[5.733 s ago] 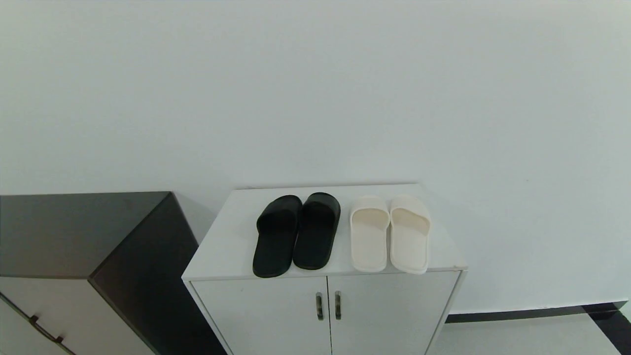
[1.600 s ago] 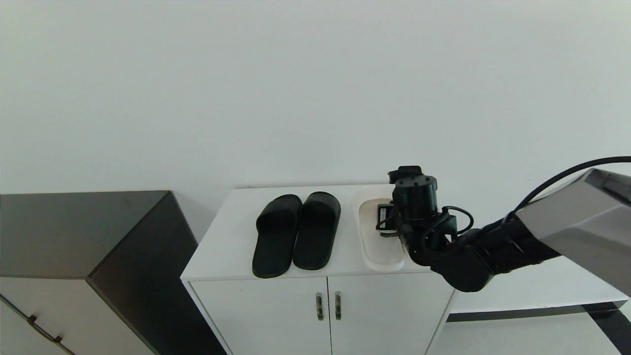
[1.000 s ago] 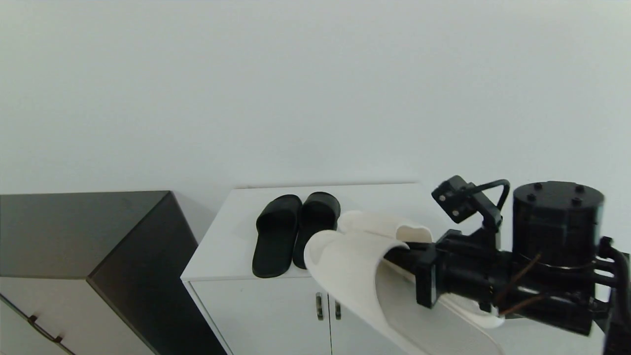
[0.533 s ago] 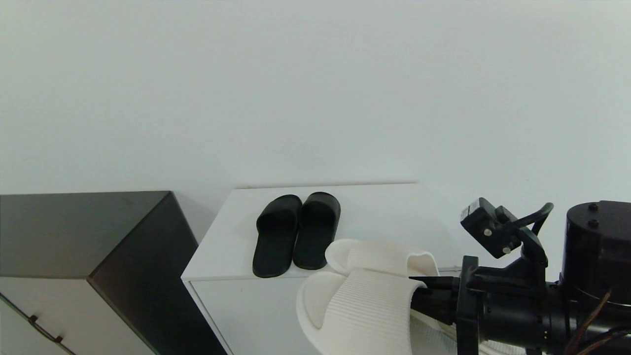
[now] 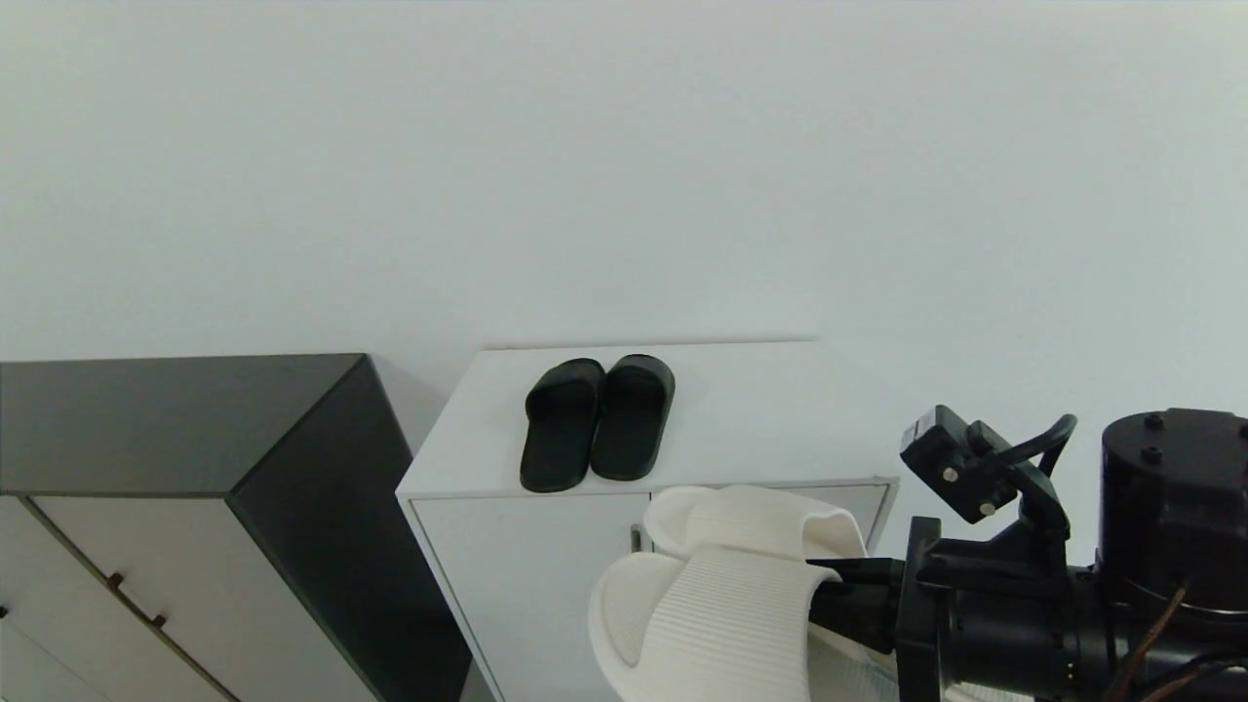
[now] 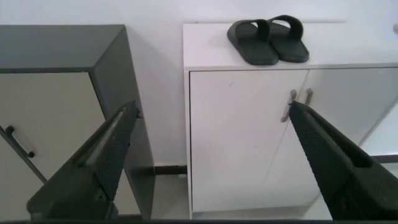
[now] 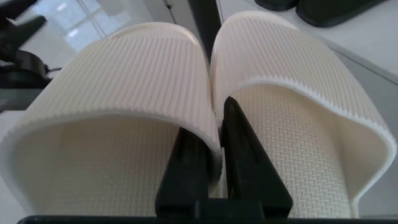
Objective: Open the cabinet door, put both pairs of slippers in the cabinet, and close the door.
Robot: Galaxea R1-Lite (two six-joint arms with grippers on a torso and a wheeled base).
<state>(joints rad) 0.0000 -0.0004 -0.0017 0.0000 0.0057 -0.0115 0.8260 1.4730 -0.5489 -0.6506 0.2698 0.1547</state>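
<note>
Atop shut cabinet (image 5: 517, 585), 2 black slippers (image 5: 624, 419); R jaws tight on 2 white slippers (image 5: 726, 604), L jaws wide apart.

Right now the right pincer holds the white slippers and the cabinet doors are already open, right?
Not quite: the right pincer does hold the white slippers, but the cabinet doors are shut, as the left wrist view shows.

A plain white wall (image 5: 624, 166) takes the whole upper part of the frame. At the lower left stands a chest of drawers (image 5: 175, 419) with dark top and dark side. Its pale drawer fronts carry a thin dark handle (image 5: 135, 600).
</note>
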